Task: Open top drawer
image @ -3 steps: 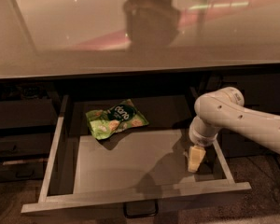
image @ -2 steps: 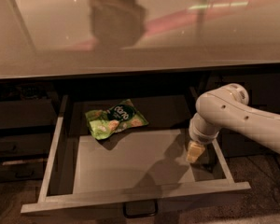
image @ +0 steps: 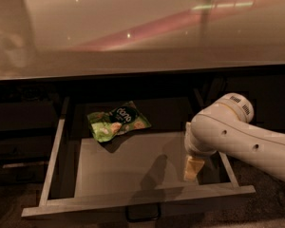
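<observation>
The top drawer (image: 133, 202) stands pulled far out under the counter, its pale grey floor (image: 128, 170) and light metal side edges showing. Its small dark loop handle (image: 143, 213) shows at the centre of the front, at the bottom of the view. My gripper (image: 194, 168) hangs from the white arm (image: 237, 134) inside the drawer's right side, just above the floor and behind the front panel, apart from the handle. A green snack bag (image: 118, 121) lies on the floor at the back left.
A glossy beige countertop (image: 133, 27) overhangs the drawer. Dark drawer fronts of another stack (image: 19, 141) stand to the left. The white arm reaches in from the right over the drawer's right rail (image: 228, 167).
The reflections on the counter have changed. The arm's elbow has come closer, and the gripper stays in the drawer's right side near the front.
</observation>
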Robot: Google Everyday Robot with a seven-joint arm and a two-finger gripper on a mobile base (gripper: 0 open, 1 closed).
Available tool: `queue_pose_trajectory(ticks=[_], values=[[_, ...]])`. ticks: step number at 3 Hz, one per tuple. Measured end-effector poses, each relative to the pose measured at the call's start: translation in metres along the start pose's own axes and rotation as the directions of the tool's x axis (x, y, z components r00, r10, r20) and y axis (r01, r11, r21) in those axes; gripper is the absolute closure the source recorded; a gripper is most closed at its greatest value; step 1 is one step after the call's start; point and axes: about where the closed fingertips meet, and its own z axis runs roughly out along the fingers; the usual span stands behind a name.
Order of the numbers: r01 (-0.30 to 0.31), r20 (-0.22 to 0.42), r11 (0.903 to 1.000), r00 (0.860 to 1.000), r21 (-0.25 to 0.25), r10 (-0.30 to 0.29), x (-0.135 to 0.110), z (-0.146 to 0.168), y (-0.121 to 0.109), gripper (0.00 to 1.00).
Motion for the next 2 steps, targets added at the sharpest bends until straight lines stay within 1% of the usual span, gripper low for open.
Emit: queue_pose_trajectory(ticks=[1, 2], values=[[0.0, 0.0, 1.0, 1.0, -0.001, 0.0, 0.0, 0.001, 0.0, 0.0], [0.049, 0.012, 0.9988, 0.999, -0.003, -0.049, -0.012, -0.001, 0.013, 0.0]])
